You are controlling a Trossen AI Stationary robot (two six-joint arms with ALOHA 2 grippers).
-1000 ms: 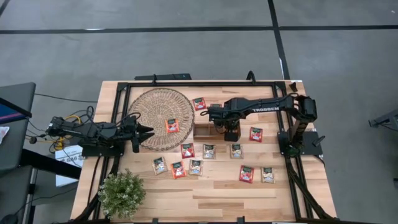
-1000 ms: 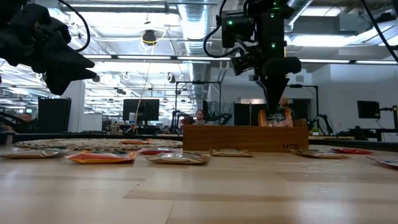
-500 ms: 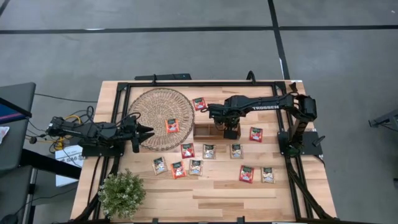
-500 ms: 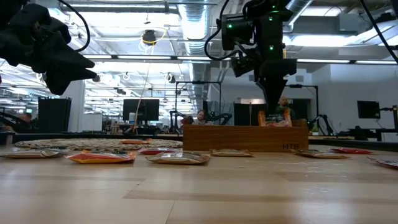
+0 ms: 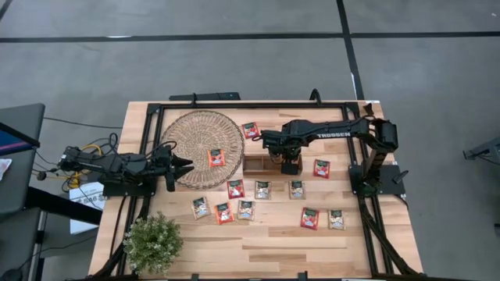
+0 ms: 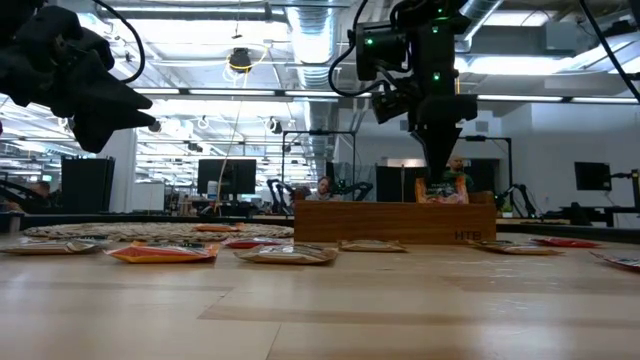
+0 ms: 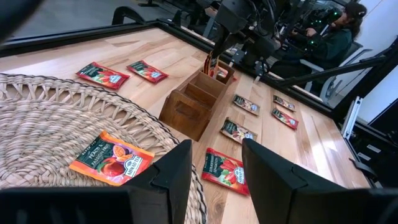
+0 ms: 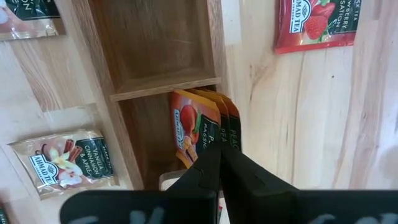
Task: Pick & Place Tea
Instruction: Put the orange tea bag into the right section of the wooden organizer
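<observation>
Behind tray wall [image 6: 395, 222] — held sachet [image 6: 441, 189] half-hidden.

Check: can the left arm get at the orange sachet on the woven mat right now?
Probably yes. The left pincer is open at the woven mat's edge, the orange sachet lies flat with nothing over it, and the right arm is off at the tray.

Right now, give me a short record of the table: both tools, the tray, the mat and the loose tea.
right tool: shut on orange sachets, standing upright in the tray's end compartment
left tool: open, holds nothing, at the mat's left edge
tray: next compartment shows nothing in it
mat: one orange sachet on it
loose tea: red and pale sachets flat on the table
</observation>
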